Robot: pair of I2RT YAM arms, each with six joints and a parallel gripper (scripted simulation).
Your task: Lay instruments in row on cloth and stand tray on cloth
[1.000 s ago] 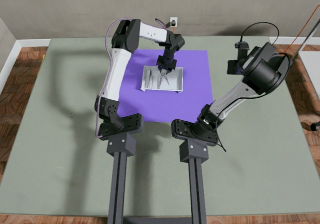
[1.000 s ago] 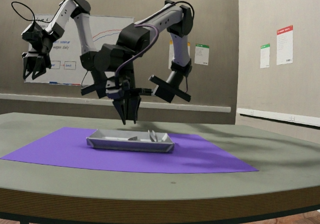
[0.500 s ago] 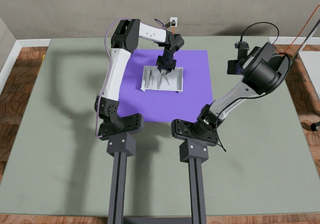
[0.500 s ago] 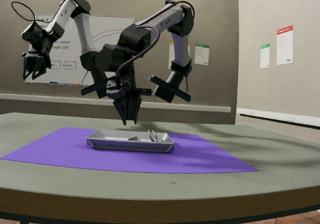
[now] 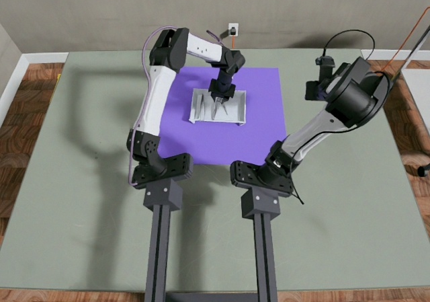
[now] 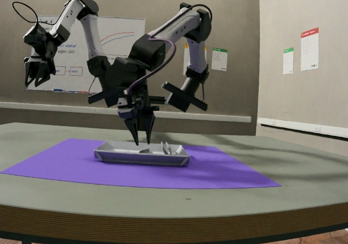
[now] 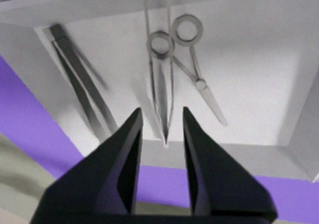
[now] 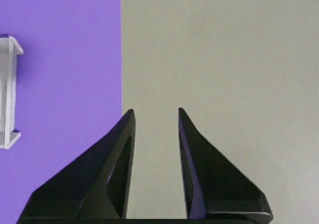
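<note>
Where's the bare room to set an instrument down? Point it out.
Free: purple cloth between the tray and the arm bases; also the cloth strip between tray and right-arm-side edge. Crowded: inside the tray, where scissors and slim tweezers overlap beneath the left tool.
</note>
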